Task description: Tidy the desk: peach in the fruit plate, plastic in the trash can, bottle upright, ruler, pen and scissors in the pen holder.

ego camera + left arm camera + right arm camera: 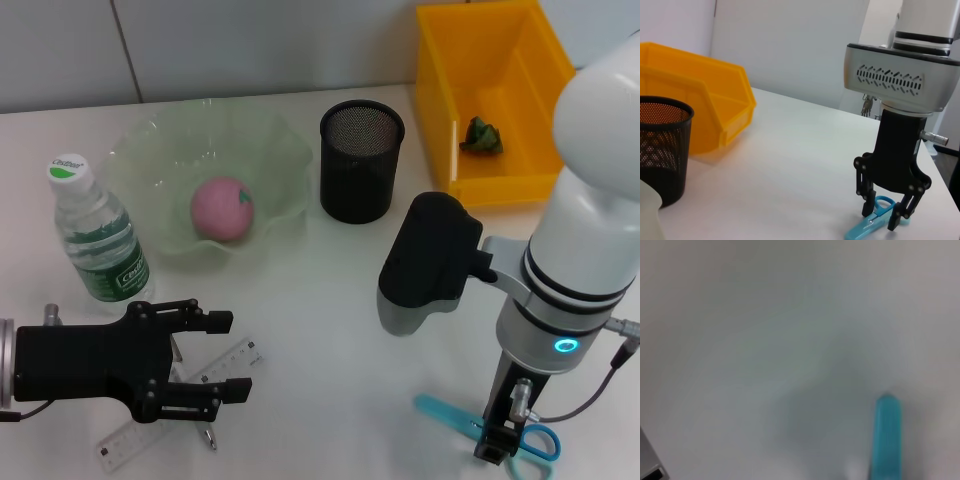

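Note:
My left gripper (222,360) hovers open at the front left, right over the clear ruler (125,440). A thin pen tip (209,437) pokes out under it; another part of the pen shows between the fingers. At the front right, my right gripper (497,447) (883,216) stands down on the table, open, with one finger on either side of the teal scissors (440,412) (865,229) (888,435). The pink peach (222,208) lies in the green fruit plate (280,150). The bottle (100,240) stands upright at the left. Green plastic (482,137) lies in the yellow trash can (440,110).
The black mesh pen holder (360,165) (662,145) stands between the plate and the yellow trash can (700,100). My right arm's bulky wrist hangs over the table in front of the holder.

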### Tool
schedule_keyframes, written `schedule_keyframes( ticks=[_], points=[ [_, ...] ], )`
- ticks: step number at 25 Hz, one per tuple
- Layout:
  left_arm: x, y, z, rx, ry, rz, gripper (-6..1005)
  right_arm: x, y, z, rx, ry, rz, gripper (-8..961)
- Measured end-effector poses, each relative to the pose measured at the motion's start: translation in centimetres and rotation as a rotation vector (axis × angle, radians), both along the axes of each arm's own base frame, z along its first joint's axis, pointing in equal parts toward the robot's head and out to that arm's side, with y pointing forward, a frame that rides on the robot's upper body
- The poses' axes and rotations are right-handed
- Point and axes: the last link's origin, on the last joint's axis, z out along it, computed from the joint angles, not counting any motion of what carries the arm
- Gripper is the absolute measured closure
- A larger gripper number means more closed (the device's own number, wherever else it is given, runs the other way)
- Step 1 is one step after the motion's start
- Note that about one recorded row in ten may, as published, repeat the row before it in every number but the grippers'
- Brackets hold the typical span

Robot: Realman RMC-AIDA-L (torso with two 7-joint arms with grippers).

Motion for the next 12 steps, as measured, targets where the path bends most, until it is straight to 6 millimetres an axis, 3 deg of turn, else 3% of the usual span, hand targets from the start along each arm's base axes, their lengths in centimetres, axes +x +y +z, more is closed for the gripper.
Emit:
schedule_keyframes(
  ticks=[12],
  points=[
    [-0.1, -0.03, 0.21, 0.008, -0.004, 0.002, 180, -0.02, -0.05, -0.1, 0.012, -0.003, -0.01, 567]
  ],
)
